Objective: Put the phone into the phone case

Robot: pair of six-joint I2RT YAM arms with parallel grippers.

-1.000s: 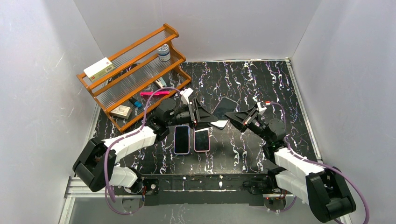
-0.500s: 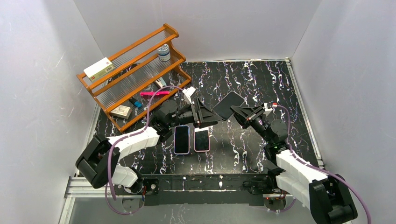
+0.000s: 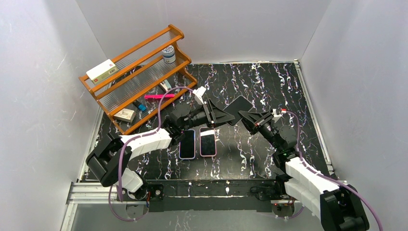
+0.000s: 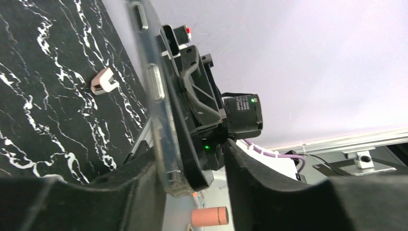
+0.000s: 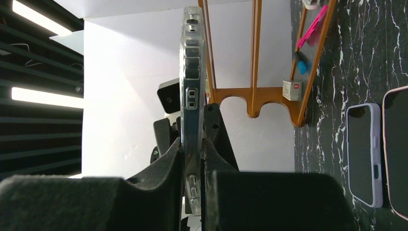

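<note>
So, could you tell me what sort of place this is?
Probably a robot-lab test cell: plain white walls box in a black marbled table, with a wooden rack of props.

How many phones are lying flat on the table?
2. A lavender-edged phone and a pink-edged phone lie side by side near the front. A third dark slab is held aloft in the right claw. No others show.

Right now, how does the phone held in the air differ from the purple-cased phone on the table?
The held phone is raised, tilted, clamped in the right gripper; the purple-cased phone lies flat, ungripped. The held one has a clear rim, the other purple. Both show dark faces.
</note>
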